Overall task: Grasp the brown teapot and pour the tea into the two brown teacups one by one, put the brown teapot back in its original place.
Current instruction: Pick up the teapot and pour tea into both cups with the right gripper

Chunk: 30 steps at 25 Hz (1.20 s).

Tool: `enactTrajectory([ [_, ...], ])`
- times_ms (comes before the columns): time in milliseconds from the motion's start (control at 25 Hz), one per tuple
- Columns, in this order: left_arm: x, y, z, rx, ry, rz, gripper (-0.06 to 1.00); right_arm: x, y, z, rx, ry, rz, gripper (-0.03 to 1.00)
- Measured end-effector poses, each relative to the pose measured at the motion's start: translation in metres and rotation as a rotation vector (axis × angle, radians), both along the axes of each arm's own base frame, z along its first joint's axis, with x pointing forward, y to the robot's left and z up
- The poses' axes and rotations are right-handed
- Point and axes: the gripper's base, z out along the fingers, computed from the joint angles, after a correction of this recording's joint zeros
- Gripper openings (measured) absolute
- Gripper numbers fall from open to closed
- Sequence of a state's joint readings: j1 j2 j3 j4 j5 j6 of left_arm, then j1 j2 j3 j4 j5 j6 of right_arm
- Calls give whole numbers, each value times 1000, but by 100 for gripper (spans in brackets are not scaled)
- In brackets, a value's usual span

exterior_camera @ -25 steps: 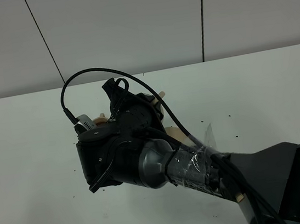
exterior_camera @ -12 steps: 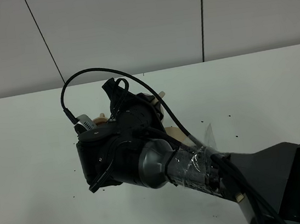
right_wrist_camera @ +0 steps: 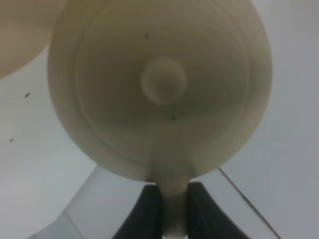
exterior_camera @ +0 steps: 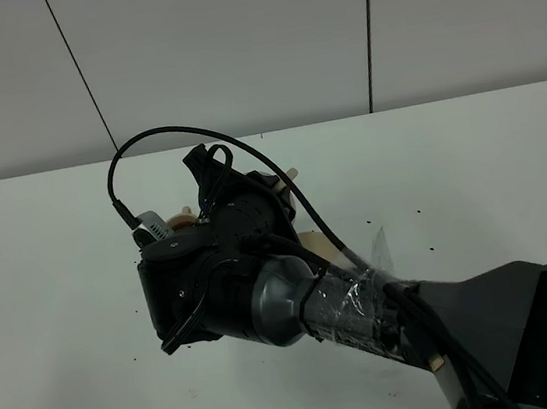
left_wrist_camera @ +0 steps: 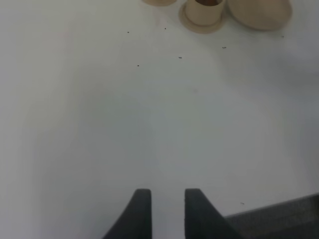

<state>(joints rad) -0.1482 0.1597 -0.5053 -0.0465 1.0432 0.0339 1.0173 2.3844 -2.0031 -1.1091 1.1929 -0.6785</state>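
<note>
Barely any change over the last second: in the high view the right arm (exterior_camera: 264, 286) has crept slightly left and down, nothing else moved, so I'd read this as a slow pour from the pot, not a new step. Right gripper (right_wrist_camera: 173, 209) is clamped narrow on the teapot (right_wrist_camera: 159, 84) handle; the handle sits between the two fingers (right_wrist_camera: 147, 211) and the pot body hangs straight out ahead of the tips, lid knob facing the wrist camera, so the pot looks tipped on its side to pour. A beige curved edge (right_wrist_camera: 22, 35) shows just beyond the pot on one side; can't tell if it's a cup or the saucer. Left gripper (left_wrist_camera: 167, 211) is parked with a narrow gap, holding nothing, bare table (left_wrist_camera: 149, 124) under it. Well ahead of it: one teacup (left_wrist_camera: 203, 12) on its small saucer with dark liquid inside, so that one looks poured; the big saucer (left_wrist_camera: 259, 12) just beside it is bare, waiting for the pot; sliver of another piece (left_wrist_camera: 158, 2) at the frame edge, probably the second cup. Whether that one is filled isn't visible. High view is mostly blocked by the arm.
</note>
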Motion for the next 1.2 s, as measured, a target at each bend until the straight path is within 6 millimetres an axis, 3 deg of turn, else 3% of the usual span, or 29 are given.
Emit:
enactTrajectory([
  [1200, 0, 0, 0, 0, 0, 0, 24, 0, 0, 0, -2, -1, 0, 10],
])
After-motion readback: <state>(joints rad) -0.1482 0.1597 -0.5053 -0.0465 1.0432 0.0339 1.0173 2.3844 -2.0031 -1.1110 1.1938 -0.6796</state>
